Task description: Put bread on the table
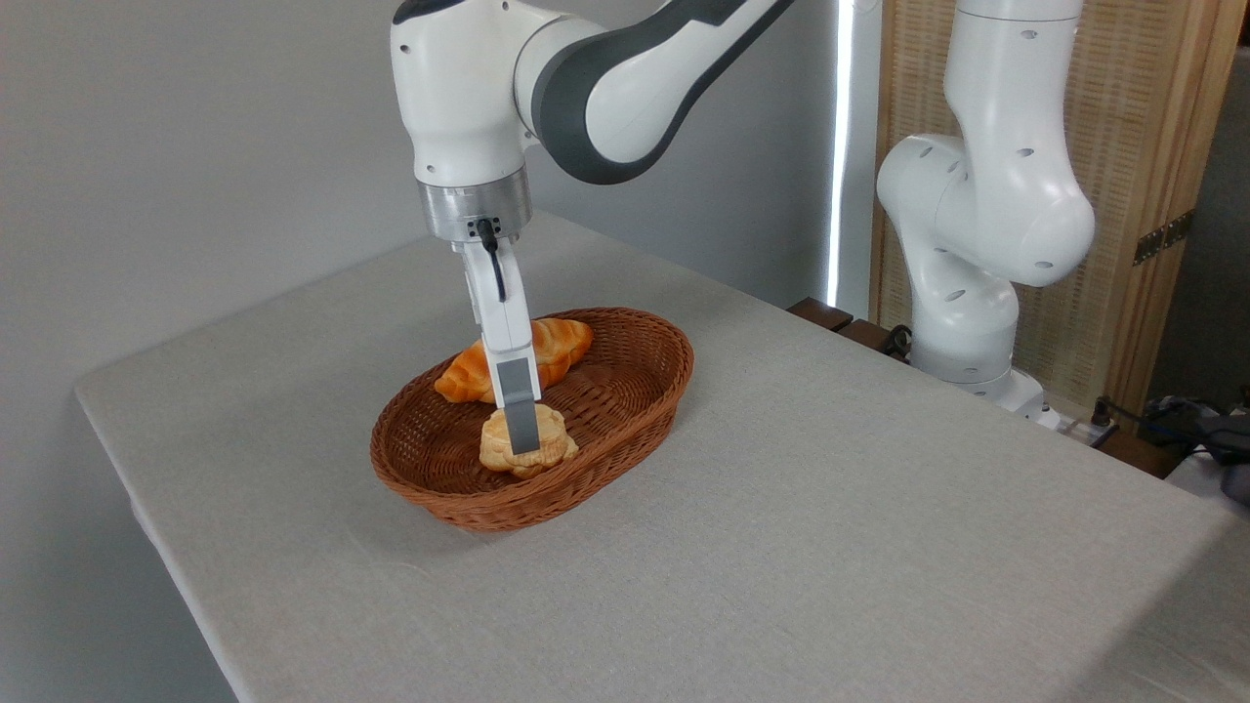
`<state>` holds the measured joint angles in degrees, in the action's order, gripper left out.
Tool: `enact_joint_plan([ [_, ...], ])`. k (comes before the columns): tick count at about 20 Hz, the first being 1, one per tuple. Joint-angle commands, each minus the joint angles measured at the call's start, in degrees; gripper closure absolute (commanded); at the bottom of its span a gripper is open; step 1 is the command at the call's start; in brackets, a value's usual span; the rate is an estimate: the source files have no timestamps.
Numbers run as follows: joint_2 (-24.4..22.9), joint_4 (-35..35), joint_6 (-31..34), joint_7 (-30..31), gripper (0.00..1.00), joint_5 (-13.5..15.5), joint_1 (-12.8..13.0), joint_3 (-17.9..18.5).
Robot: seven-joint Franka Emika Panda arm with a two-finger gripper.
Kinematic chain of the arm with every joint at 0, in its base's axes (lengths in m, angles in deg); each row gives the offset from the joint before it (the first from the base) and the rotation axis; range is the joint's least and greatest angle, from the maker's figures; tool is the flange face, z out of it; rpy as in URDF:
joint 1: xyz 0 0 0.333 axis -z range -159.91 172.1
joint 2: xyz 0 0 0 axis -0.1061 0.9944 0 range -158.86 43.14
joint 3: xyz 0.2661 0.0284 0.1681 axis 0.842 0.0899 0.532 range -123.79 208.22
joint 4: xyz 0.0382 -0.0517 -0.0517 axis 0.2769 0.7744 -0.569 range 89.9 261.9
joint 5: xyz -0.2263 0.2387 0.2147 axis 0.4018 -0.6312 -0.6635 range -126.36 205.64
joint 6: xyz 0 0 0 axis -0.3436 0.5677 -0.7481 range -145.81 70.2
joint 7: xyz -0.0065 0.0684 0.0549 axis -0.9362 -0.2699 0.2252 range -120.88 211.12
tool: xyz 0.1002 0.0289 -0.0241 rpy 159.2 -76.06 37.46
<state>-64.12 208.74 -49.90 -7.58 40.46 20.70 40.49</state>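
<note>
On the table (830,508), pincer (522,430) reaches down onto the bread (557,444).

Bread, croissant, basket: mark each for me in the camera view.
bread (500,447), fixed camera view, on its lumpy left side beside the finger.
croissant (562,342), fixed camera view, on its ridged right half.
basket (674,366), fixed camera view, on the right rim.

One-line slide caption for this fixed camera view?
End effector lowered onto the bun in the wicker basket, beside the croissant.
</note>
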Motion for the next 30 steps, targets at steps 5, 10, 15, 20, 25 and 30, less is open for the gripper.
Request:
enact_joint_plan([
  [5,0.64,0.91,-2.46,-0.56,0.0,-0.92,1.12,0.67],
  [10,0.81,1.0,-2.63,-0.56,0.0,-2.31,1.21,0.5],
  [15,1.08,1.35,-2.81,-0.56,0.01,-2.58,2.0,0.41],
  [20,1.08,1.35,-2.72,-0.56,0.4,-2.58,2.0,0.32],
  [25,0.99,1.35,-2.72,-0.47,0.4,-2.58,2.0,0.32],
  [30,0.82,1.17,-2.63,-0.21,0.39,-2.41,1.91,0.41],
])
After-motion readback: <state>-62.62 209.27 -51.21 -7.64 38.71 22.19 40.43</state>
